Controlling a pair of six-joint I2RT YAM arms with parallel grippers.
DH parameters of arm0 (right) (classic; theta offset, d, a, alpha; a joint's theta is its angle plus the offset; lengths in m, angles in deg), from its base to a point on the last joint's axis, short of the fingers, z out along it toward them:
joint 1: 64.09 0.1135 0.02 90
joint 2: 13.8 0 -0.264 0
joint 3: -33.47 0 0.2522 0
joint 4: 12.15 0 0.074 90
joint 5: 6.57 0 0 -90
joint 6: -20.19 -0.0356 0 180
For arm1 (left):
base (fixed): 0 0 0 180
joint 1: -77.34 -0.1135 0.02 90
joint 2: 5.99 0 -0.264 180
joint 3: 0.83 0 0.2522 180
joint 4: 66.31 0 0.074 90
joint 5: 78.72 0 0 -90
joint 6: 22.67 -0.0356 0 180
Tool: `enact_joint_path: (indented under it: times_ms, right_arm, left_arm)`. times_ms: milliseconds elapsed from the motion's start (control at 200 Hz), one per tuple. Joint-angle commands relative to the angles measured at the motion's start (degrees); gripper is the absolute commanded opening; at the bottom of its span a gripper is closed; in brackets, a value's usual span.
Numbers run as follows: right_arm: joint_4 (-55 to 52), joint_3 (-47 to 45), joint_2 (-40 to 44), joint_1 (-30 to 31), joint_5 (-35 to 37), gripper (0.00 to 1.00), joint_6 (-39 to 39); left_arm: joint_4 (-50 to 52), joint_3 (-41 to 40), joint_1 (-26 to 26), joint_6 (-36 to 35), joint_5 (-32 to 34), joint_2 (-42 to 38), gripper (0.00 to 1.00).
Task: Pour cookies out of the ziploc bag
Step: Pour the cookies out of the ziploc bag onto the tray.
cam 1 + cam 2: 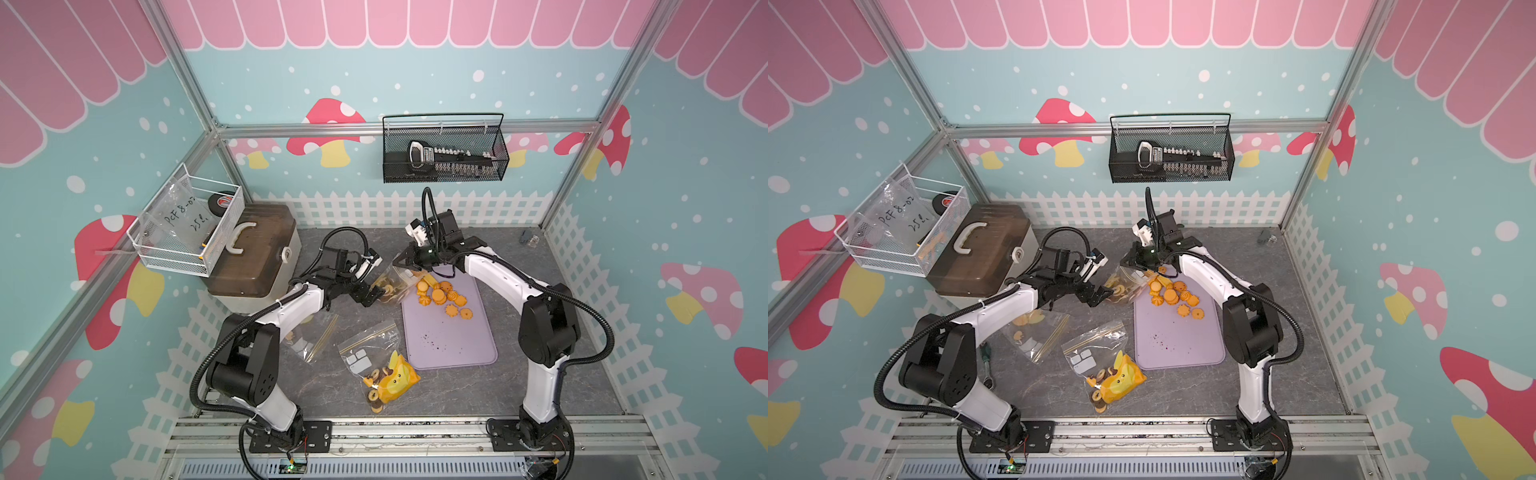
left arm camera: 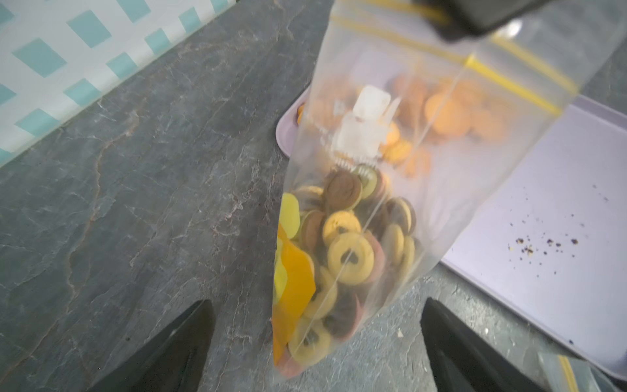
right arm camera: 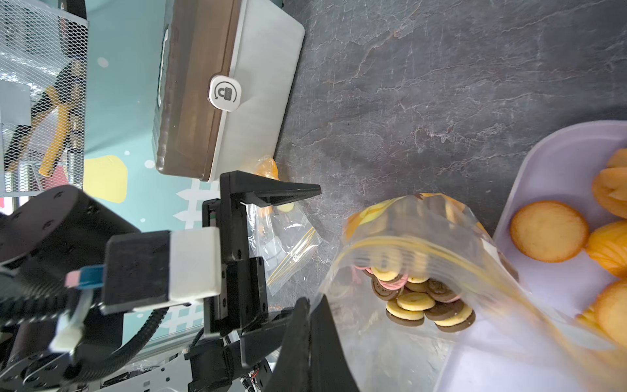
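right pincer (image 1: 401, 262) clamped on clear crinkly bag (image 1: 394, 283); left pincer (image 1: 369, 297) apart; ring-shaped cookies (image 2: 349, 258) inside

Lavender plastic tray (image 1: 453, 345), right of centre; orange round biscuits (image 1: 437, 296) on its far end. At its far-left corner hangs the clear ziploc bag (image 1: 392, 284) of ring-shaped cookies (image 2: 349, 258), top pinched in my right gripper (image 1: 400, 262), lower end just ahead of the spread jaws of my left gripper (image 1: 371, 297). A second clear zip bag (image 1: 376, 361) lies just left of the tray's near half, a third clear zip bag (image 1: 311, 336) farther left.
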Motion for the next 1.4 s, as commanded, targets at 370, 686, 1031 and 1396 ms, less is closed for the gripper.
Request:
enact_joint_path:
  times_ms: [370,686,1031,1396]
  right_arm:
    - [0.70,1.23,2.43,-0.91,-2.04,0.01,-0.39]
    - [0.78,0.05,2.43,-1.11,-1.95,0.00,-0.21]
    - [1.56,-0.59,2.47,-1.47,-2.57,0.00,-0.88]
    - [3.03,-2.14,4.57,-1.62,-2.87,0.00,-1.76]
  left_arm:
    - [4.61,5.32,-1.53,-5.44,-6.38,6.38,0.84]
    - [6.00,7.86,-2.37,-4.99,-9.08,8.85,0.47]
    - [7.88,9.17,-1.86,-6.11,-9.95,9.91,0.54]
    - [12.97,13.77,-0.39,-7.78,-9.01,13.76,0.24]
